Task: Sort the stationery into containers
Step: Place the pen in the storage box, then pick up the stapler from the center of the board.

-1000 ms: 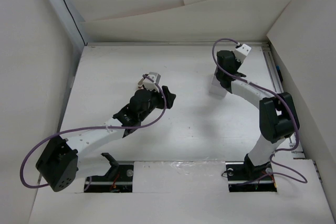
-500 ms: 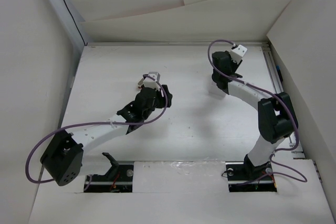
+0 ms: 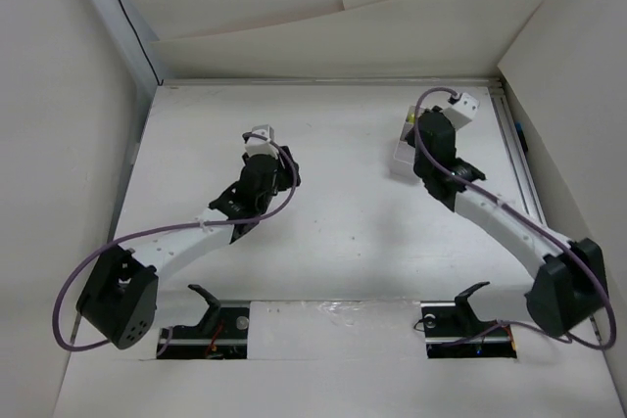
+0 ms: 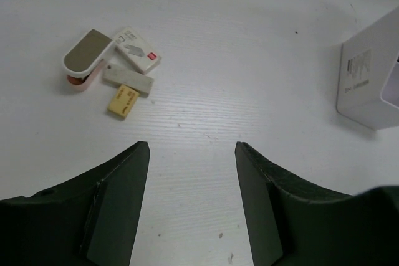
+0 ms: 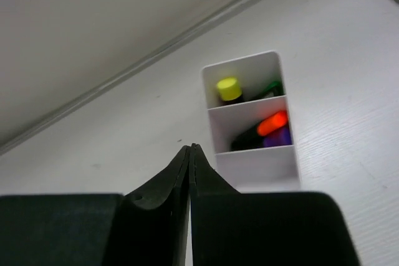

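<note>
Sorted: markers are sitting in the tub.
Remaining: small pieces are lying on the tabletop, ten o'clock.
Fingers: left fingers are gaping, empty; right fingers are pressing together, empty.

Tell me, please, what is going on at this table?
Two arms are sorting stationery. The right gripper is shut and empty, close to a divided tub that already holds a yellow-capped marker in its far compartment, plus an orange piece and a purple piece in the middle one. The left gripper is open and empty, facing a cluster of small items lying loose on the table.
</note>
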Motion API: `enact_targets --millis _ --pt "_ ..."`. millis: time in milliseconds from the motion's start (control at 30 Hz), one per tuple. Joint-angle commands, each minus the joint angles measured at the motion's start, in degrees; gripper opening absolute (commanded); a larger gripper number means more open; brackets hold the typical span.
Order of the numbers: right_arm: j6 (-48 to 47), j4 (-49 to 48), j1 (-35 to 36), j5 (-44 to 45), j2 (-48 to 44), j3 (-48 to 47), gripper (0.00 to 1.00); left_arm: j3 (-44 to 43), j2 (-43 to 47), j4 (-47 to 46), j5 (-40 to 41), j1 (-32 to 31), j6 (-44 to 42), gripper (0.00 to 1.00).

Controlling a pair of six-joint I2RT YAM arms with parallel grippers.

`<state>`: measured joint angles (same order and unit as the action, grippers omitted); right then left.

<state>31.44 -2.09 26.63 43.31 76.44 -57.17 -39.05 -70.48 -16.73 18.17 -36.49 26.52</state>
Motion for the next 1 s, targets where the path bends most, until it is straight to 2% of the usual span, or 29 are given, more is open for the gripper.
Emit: enact_targets --millis 0,167,200,300,333,400,567,633,967 --pt "2.30 -0.11 1.23 -9.90 -6.91 4.60 0.01 -2.25 -0.45 2.31 5.03 2.29 1.87 0.53" --pt "2.31 0.51 5.52 -15.97 -10.43 8.29 0.00 -3.84 -5.01 3.02 -2.34 12.20 3.70 0.51" --pt "2.31 0.51 6.06 -15.98 -10.44 9.00 0.11 -3.84 -5.98 3.02 -2.35 13.36 3.71 0.51" --pt "2.92 0.51 7.21 -15.98 -9.83 9.52 0.25 -5.77 -10.20 3.63 -2.35 15.75 3.71 0.51" --pt "2.92 -0.10 7.90 -15.98 -9.13 10.05 0.33 -6.30 -11.34 3.64 -1.66 15.75 2.06 0.51" --pt "2.92 -0.81 8.43 -17.37 -8.60 10.75 0.37 -9.36 -15.29 4.59 -1.65 15.75 0.29 0.52" --pt "3.45 -2.13 9.13 -21.07 -7.54 10.76 0.39 -10.79 -19.87 4.69 2.47 15.75 -2.00 0.52" --pt "3.45 -2.66 9.75 -21.07 -7.54 10.76 0.39 -11.40 -21.27 2.34 -2.78 16.63 -5.07 0.52" --pt "3.45 -3.27 9.75 -23.88 -8.68 11.29 0.41 -24.39 -32.34 10.40 -3.57 17.77 -6.92 0.52"
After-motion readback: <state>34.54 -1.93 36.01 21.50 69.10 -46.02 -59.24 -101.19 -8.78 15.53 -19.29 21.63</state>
